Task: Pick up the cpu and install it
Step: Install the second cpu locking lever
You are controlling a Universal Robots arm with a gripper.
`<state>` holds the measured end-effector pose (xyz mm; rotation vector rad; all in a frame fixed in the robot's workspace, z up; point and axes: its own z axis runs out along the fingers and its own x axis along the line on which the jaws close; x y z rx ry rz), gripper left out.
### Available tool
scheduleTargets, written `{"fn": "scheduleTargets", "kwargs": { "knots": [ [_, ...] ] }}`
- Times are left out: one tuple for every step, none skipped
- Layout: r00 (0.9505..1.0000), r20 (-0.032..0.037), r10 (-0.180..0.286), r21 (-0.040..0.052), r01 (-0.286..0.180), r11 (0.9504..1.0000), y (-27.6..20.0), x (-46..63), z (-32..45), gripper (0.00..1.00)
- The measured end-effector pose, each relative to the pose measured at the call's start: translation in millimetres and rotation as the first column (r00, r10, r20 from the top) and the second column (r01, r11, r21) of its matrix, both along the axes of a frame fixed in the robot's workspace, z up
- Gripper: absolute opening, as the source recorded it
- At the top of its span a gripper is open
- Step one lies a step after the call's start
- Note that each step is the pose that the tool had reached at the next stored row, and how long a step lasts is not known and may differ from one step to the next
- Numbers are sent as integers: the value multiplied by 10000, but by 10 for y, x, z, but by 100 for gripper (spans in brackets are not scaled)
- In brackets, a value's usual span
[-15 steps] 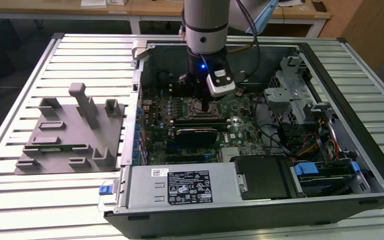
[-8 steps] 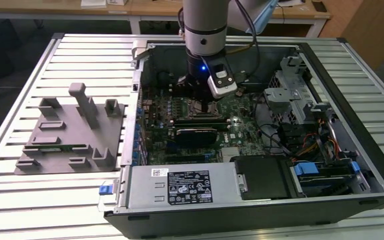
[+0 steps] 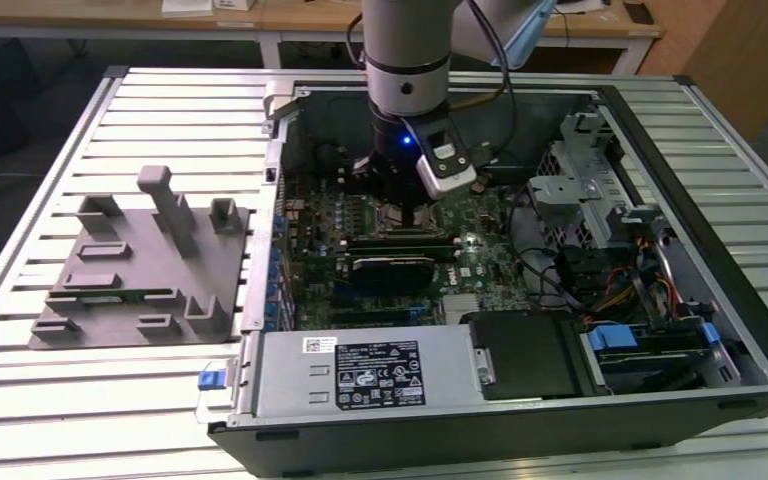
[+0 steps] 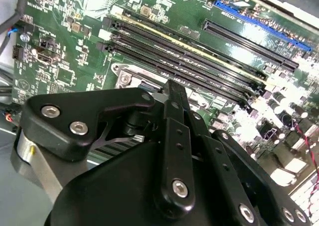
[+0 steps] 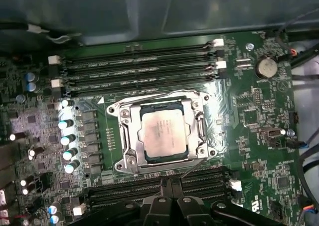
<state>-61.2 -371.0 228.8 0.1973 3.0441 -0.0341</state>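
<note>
Our gripper [image 3: 407, 222] hangs low inside the open computer case [image 3: 704, 100], close over the motherboard [image 5: 259, 131]; in both wrist views we see its black linkage, and the fingertips themselves are shut together; nothing we can see is held between them.

We find the cpu [image 5: 163, 133] lying flat within the metal socket frame [image 5: 124, 158] in the first wrist view, silvery top up, its edges square to the frame; it appears seated in the socket rather than resting askew, though we cannot confirm contact underneath; the frame sits between two banks of memory slots [image 5: 139, 69], and the gripper's body shows just beside the nearer bank.

By our judgement the picking and the placing are done, since the chip is in its socket and not on the grey tray [image 3: 137, 290] that stands on the slatted table [image 3: 37, 400] at the exterior view's left; whether the socket has been latched we cannot make out, so that part of the installation may remain.
</note>
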Motion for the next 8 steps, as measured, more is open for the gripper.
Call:
{"fn": "scheduleTargets", "kwargs": {
  "knots": [
    [10000,-2,96,0,-96,10000,-1,-4,-5,11],
    [9998,-3,178,0,-178,9998,-2,-7,-11,11],
    [9996,-5,274,0,-274,9996,-4,-10,-16,11],
    [9994,-6,359,1,-359,9994,-5,-14,-22,11],
    [9990,-8,437,2,-437,9990,-7,-18,-27,11],
    [9987,-9,508,1,-508,9987,-11,-24,-31,11],
    [9984,-10,573,0,-573,9984,-15,-31,-35,11],
    [9980,-10,633,0,-633,9980,-20,-40,-39,11]
  ]
}}
